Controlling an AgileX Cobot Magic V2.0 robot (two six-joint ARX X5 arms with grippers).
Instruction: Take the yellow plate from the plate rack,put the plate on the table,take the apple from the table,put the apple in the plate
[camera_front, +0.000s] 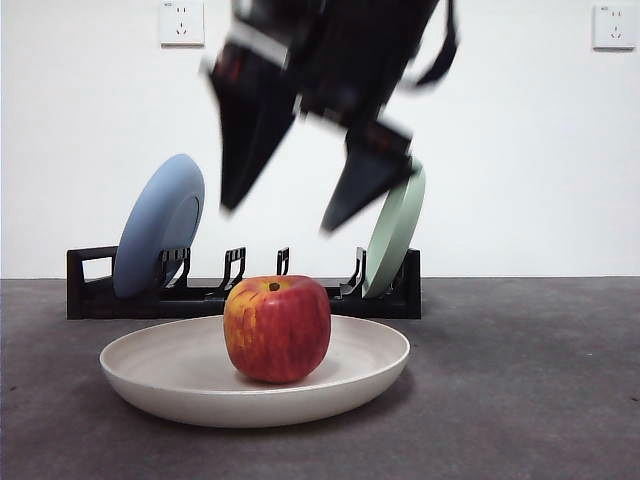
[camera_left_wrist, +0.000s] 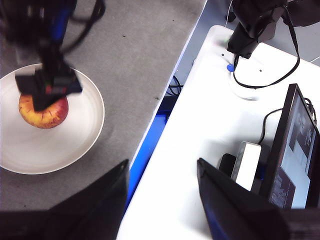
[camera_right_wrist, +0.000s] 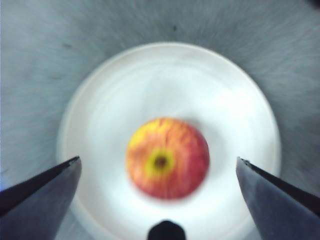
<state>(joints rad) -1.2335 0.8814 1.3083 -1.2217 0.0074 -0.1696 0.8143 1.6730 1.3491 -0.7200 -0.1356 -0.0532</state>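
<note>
The red and yellow apple (camera_front: 277, 328) rests upright inside the cream yellow plate (camera_front: 180, 375), which lies flat on the dark grey table (camera_front: 520, 400). My right gripper (camera_front: 288, 205) hangs open well above the apple, with nothing between its jaws. Its wrist view looks straight down on the apple (camera_right_wrist: 167, 157) in the plate (camera_right_wrist: 215, 90), the right gripper (camera_right_wrist: 157, 172) spread wide. The black plate rack (camera_front: 90, 290) stands behind. My left gripper (camera_left_wrist: 162, 172) is open off to the side, over the table's edge, and sees the apple (camera_left_wrist: 44, 111) and plate (camera_left_wrist: 75, 135) from afar.
A blue plate (camera_front: 158, 238) leans in the rack's left slots and a pale green plate (camera_front: 394, 232) in its right end. Beside the table stands a white bench (camera_left_wrist: 200, 125) with a monitor (camera_left_wrist: 295, 150) and cables.
</note>
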